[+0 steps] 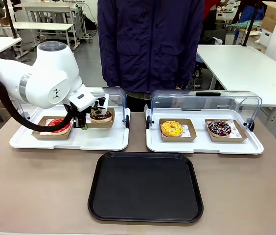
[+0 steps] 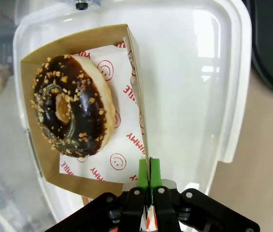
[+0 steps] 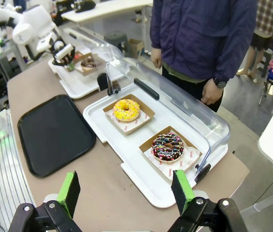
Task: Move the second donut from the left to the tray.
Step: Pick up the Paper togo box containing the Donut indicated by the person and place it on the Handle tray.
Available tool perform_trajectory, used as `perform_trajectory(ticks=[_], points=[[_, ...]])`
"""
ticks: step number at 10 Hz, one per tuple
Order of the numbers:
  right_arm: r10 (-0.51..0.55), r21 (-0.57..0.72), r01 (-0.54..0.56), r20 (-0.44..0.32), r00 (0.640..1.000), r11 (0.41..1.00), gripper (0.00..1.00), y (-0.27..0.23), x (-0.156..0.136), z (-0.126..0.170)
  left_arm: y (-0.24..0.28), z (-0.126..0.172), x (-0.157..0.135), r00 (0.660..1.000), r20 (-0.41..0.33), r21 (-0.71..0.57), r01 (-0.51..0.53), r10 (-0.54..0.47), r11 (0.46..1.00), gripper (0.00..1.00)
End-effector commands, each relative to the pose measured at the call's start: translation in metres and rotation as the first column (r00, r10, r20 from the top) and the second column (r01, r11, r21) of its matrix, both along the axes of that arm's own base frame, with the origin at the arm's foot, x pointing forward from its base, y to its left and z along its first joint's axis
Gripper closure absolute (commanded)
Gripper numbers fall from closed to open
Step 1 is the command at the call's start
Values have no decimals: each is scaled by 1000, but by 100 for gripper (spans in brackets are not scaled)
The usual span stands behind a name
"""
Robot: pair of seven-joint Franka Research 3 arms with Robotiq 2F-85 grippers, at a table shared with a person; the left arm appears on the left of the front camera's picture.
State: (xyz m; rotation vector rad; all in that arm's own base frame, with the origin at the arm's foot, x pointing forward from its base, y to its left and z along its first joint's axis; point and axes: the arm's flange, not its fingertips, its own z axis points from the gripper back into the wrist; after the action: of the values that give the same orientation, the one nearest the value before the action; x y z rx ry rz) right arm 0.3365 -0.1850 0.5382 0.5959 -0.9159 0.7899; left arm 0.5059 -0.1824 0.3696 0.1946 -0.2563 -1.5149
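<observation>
The second donut from the left (image 1: 101, 115) has dark chocolate glaze with light crumbs and sits in a small brown cardboard tray (image 2: 135, 92) over the left white display tray (image 1: 103, 142). My left gripper (image 1: 82, 122) is shut on the side wall of that cardboard tray, its green pads (image 2: 143, 170) pinching the edge beside the donut (image 2: 71, 112). I cannot tell whether the cardboard tray is lifted. The black tray (image 1: 145, 188) lies at the table's front centre and also appears in the right wrist view (image 3: 54, 133). My right gripper (image 3: 126, 191) hangs open, high above the table's right end.
A red-glazed donut (image 1: 58, 125) sits left of the held one. The right white display tray (image 1: 204, 144) holds a yellow donut (image 1: 172, 129) and a dark sprinkled donut (image 1: 219, 128). Both clear lids stand open. A person (image 1: 150, 44) stands at the far side.
</observation>
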Motion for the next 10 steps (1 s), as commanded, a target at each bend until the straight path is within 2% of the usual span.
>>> perform_trajectory(ticks=[1,4,7,10], points=[[7,15,-7,36,999,1000,0,0,2,2,1,15,-28,998,59,21,-18,17,1000,98],[7,15,-7,36,999,1000,0,0,2,2,-6,41,-77,996,83,-24,-12,14,1000,98],[7,15,-7,36,999,1000,0,0,2,2,-25,54,-131,997,80,6,-24,24,1000,98],[7,15,-7,36,999,1000,0,0,2,2,-36,54,-161,998,59,8,19,-19,1000,98]])
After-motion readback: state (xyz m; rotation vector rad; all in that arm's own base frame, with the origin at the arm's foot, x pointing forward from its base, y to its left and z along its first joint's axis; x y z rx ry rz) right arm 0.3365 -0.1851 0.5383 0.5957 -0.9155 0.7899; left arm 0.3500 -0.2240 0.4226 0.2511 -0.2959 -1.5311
